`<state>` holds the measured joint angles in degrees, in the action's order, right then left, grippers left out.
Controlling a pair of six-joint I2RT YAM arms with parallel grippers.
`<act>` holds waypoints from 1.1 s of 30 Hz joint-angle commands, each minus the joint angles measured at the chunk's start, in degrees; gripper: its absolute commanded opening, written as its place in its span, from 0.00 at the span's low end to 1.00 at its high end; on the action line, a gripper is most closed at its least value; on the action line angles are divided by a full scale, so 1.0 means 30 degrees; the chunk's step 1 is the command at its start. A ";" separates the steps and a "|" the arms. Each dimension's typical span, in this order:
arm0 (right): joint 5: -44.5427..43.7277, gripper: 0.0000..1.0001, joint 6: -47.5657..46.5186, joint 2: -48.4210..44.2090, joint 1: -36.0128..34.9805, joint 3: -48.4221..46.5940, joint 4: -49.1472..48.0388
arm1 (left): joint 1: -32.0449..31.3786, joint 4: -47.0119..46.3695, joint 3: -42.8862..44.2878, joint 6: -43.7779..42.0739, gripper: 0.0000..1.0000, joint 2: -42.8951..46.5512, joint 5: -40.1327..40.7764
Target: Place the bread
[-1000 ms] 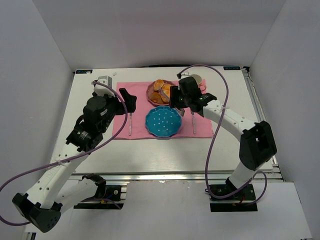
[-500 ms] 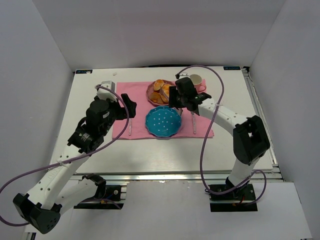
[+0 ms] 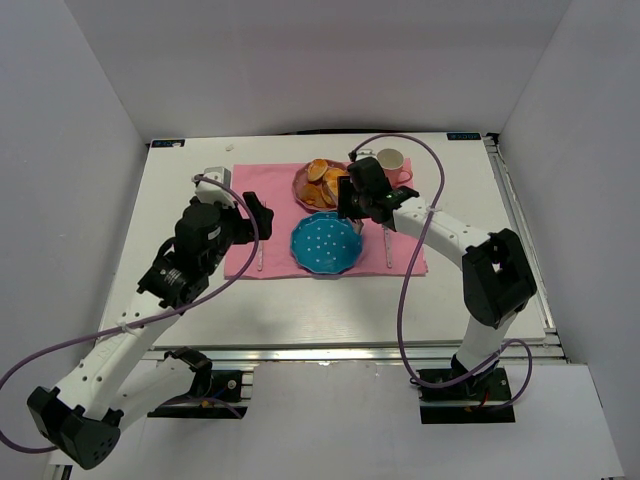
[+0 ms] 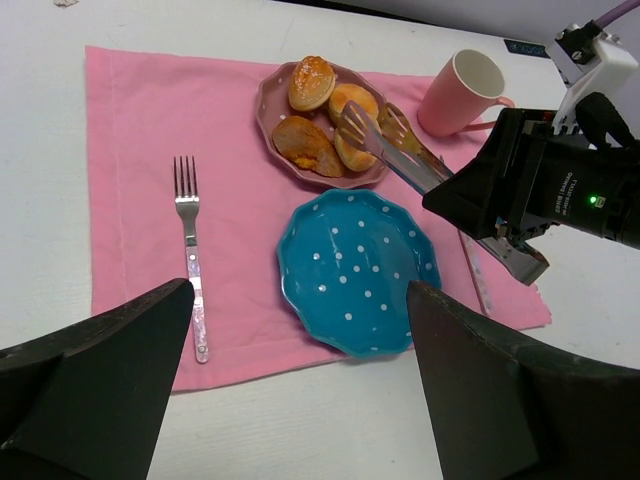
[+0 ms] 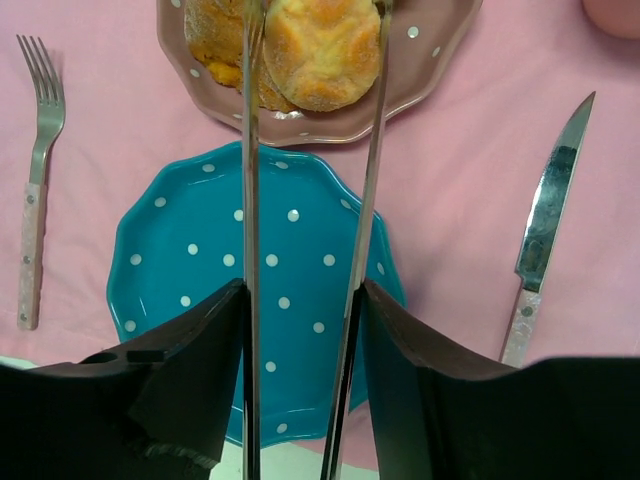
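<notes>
Several golden-brown bread rolls (image 4: 312, 82) lie on a mauve dotted plate (image 4: 270, 100) at the back of the pink mat. My right gripper (image 5: 300, 330) is shut on metal tongs (image 4: 400, 155). The tongs reach over that plate, and their two arms flank one round roll (image 5: 320, 50) closely. The tongs' tips are cut off at the top of the right wrist view. An empty blue dotted plate (image 3: 325, 243) sits just in front of the mauve plate, under the tongs' arms. My left gripper (image 4: 300, 380) is open with nothing in it, above the mat's left edge.
A fork (image 4: 188, 250) lies on the pink mat (image 4: 130, 130) left of the blue plate. A knife (image 5: 545, 240) lies to its right. A pink mug (image 4: 460, 90) stands behind the right gripper, beside the mauve plate.
The right gripper has sunk a little lower over the bread plate, and the tongs' arms have drawn closer together. The left arm has crept slightly toward the mat.
</notes>
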<state>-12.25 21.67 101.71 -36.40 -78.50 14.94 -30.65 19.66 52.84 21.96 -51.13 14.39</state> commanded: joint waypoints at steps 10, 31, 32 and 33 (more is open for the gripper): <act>-0.0310 0.41 0.0247 -0.2024 -0.0199 0.0501 -0.0438 | 0.0023 -0.0313 -0.0825 0.0533 0.98 0.1253 0.0066; 0.1768 0.36 -0.0018 -0.6891 -0.2249 0.2376 0.4364 | 0.0023 -0.0051 -0.0885 0.0563 0.98 0.1840 0.0153; 0.1856 0.36 0.0041 -0.6863 -0.2396 0.2435 0.4482 | 0.0023 0.0008 -0.0856 0.0504 0.98 0.1840 0.0183; 0.1915 0.36 0.0158 -0.6718 -0.2716 0.2436 0.4657 | -0.0006 0.0067 -0.0855 0.0475 0.98 0.1898 0.0212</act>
<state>-7.90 21.04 82.56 -42.72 -71.46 27.92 -30.65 19.31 50.11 23.57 -46.61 14.44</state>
